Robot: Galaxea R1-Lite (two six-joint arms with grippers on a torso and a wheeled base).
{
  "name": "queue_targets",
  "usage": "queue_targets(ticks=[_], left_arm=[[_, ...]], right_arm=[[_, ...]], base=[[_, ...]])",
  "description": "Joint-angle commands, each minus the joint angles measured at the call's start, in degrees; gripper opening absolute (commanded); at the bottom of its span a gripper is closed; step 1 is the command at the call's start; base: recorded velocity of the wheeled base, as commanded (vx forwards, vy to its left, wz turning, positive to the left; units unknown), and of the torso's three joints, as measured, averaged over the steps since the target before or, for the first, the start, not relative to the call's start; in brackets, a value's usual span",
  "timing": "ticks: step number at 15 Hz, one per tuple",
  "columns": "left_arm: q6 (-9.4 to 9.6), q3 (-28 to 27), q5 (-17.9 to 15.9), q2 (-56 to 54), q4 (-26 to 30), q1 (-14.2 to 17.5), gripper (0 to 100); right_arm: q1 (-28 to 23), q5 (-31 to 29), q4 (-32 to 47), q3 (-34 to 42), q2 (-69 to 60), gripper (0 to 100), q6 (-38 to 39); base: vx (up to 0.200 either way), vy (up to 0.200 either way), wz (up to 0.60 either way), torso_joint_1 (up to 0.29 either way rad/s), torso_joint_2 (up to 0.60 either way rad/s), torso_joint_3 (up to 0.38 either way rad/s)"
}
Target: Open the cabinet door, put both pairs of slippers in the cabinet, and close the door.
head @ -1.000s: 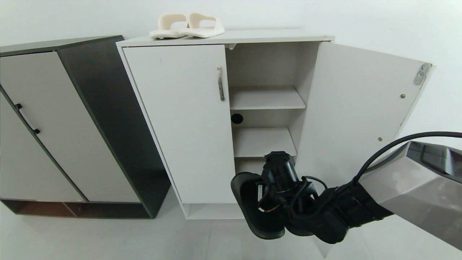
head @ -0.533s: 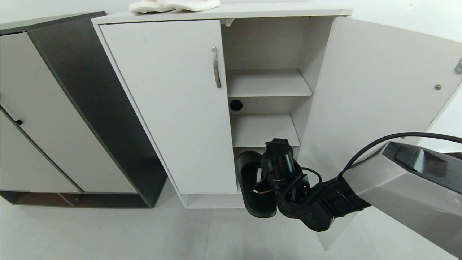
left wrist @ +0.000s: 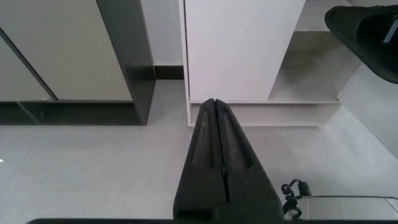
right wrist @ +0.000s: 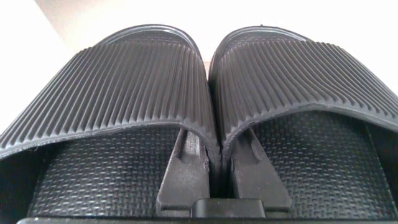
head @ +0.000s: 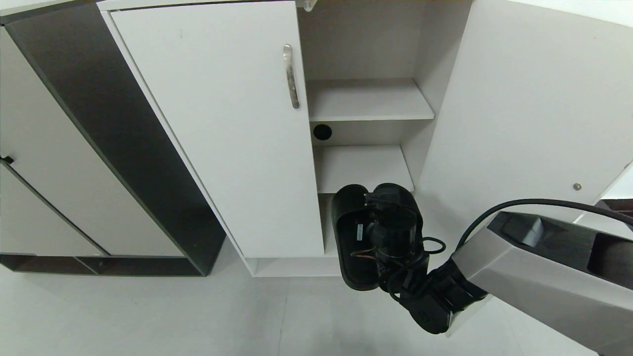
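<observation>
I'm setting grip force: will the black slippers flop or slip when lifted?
Probably light: the right gripper pinches both black slippers by their adjoining straps without visible sag. Ribbed straps and textured footbeds likely resist slipping. Being flat, they shouldn't roll.

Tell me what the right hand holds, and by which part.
The right hand holds the pair of black slippers, pinching their touching inner strap edges, one finger inside each slipper.
</observation>
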Motion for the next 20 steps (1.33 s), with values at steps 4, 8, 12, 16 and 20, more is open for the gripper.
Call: queue_targets(ticks=[4, 8, 12, 16, 20], left_arm=[[-0.01, 0.01, 0.04, 0.10, 0.01, -0.01, 0], [-0.01, 0.01, 0.04, 0.10, 0.01, -0.01, 0], [-0.01, 0.01, 0.04, 0.10, 0.01, -0.01, 0], [-0.09, 0.01, 0.04, 0.10, 0.01, -0.01, 0], [-0.18, 0.09, 0.04, 0.10, 0.01, -0.01, 0]], right_arm=[[-0.65, 0.10, -0.29, 0.14, 1.73, 0, 0.30], [-0.65, 0.01, -0.29, 0.14, 1.65, 0, 0.30], [-0.65, 0.01, -0.29, 0.14, 1.65, 0, 0.30], [-0.65, 0.01, -0.99, 0.14, 1.65, 0, 0.39], [-0.65, 0.01, -0.99, 0.23, 1.82, 0, 0.39]], base=[[0.100, 0.000, 0.00, 0.002, 0.00, -0.015], [0.200, 0.000, 0.00, 0.001, 0.00, -0.001], [0.200, 0.000, 0.00, 0.005, 0.00, 0.000], [0.100, 0.000, 0.00, 0.004, 0.00, 0.002], [0.000, 0.000, 0.00, 0.000, 0.00, 0.000]])
